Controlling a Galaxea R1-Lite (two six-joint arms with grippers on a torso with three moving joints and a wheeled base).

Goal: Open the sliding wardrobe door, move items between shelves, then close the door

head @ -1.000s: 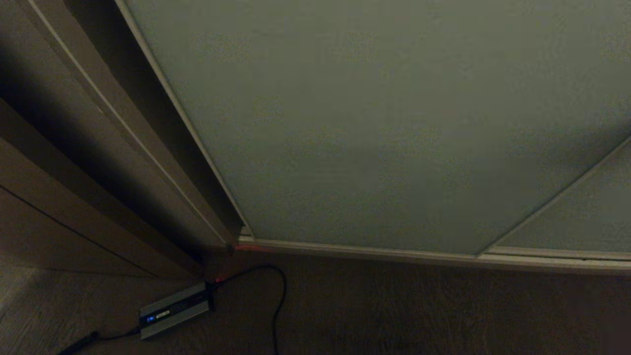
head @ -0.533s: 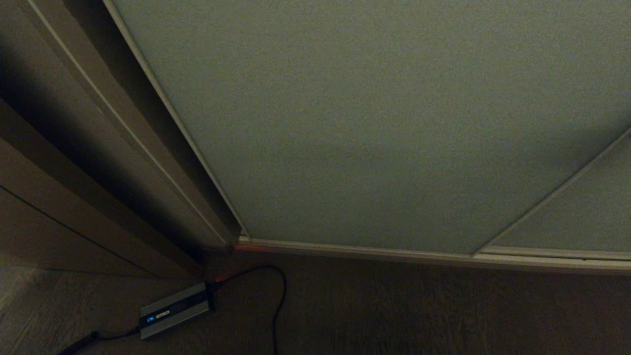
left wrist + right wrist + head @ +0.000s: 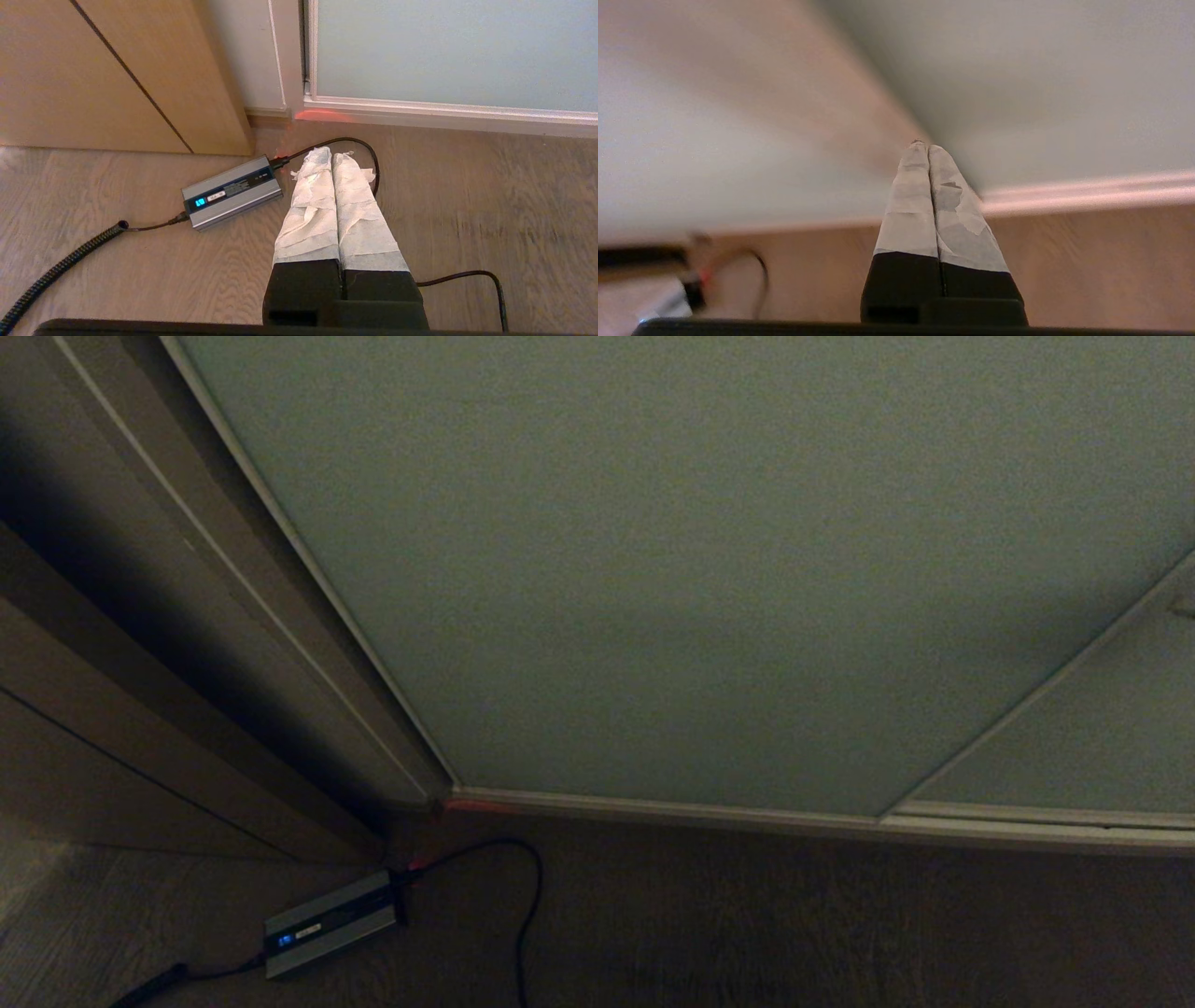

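Over the last second the sliding wardrobe door point(image 3: 672, 569) has crept leftward in the head view: its pale-framed left edge now lies closer to the brown door casing point(image 3: 187, 616), and the seam with the neighbouring panel point(image 3: 1074, 728) on the right has drifted left with it, while the grey power brick point(image 3: 331, 922) and its black cable point(image 3: 527, 905) on the wood floor point(image 3: 794, 933) have kept their places (so the camera did not shift; the panel did). My reading is that the door is being slid toward the casing, the dark gap there narrowing, which looks like the closing stage of the task; no shelves or plush toys show anywhere, so whether the items have been moved cannot be confirmed. The right gripper point(image 3: 923, 145) is out of the head view; its wrist view shows the two tape-wrapped fingers point(image 3: 910, 200) pressed together, clenched on nothing, tips up close against the grey-green panel's pale edge frame by the seam, apparently pushing it, though actual contact is hard to make out through the blur. The left gripper point(image 3: 332, 151) hangs parked well above the floor, likewise clenched and empty, just right of the power brick.
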